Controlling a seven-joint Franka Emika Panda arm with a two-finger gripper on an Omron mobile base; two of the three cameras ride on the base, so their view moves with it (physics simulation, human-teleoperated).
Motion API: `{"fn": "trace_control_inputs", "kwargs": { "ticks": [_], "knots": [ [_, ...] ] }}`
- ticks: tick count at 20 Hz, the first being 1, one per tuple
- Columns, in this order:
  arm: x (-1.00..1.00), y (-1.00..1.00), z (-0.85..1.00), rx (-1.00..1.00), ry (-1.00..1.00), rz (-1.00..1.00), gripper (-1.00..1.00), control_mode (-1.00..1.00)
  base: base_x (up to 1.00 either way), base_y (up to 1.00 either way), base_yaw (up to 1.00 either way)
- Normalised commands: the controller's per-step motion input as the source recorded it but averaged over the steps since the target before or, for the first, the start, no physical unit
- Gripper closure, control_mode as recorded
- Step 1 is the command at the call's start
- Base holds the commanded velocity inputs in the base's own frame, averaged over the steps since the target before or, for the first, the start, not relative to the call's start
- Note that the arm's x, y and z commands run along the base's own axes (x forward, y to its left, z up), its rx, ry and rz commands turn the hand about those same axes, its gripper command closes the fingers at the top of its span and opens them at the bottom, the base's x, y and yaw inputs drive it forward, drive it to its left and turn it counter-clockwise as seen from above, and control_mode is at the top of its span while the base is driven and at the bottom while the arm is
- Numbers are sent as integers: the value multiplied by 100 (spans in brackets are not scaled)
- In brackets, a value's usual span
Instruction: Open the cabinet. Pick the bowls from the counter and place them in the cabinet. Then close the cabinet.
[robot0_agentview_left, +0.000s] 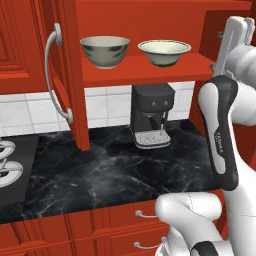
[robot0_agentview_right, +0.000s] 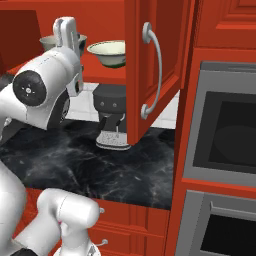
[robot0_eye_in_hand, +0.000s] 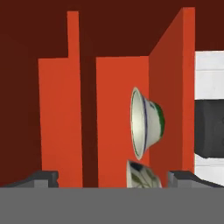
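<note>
The cabinet (robot0_agentview_left: 150, 30) stands open above the counter (robot0_agentview_left: 100, 170), its left door (robot0_agentview_left: 65, 75) and right door (robot0_agentview_right: 150, 70) swung out, each with a long curved silver handle (robot0_agentview_left: 52, 80). On the counter against the far tiled wall (robot0_agentview_left: 30, 112) sits a dark coffee machine (robot0_agentview_left: 151, 115). Both bowls rest upright on the red shelf (robot0_agentview_left: 150, 67), apart: the deeper bowl (robot0_agentview_left: 105, 51) with bluish marks at left, the green-rimmed bowl (robot0_agentview_left: 164, 52) to its right. The gripper (robot0_eye_in_hand: 113, 177), raised in front of the cabinet, has its fingers spread wide and holds nothing.
</note>
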Motion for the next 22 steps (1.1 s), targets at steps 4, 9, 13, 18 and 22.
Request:
{"fn": "trace_control_inputs", "kwargs": {
  "ticks": [4, 9, 13, 18, 22],
  "knots": [
    [-100, -6, 12, 0, 5, -5, -100, -100, 0, 0, 0],
    [-99, -7, -1, 0, 1, 0, -100, -100, 0, 0, 0],
    [-74, -32, 0, 1, 10, 0, -100, -100, 0, 0, 0],
    [-41, -34, 4, 1, 5, 2, -100, -100, 0, 0, 0],
    [-25, -36, 0, 2, 10, 4, -100, -100, 0, 0, 0]
  ]
}}
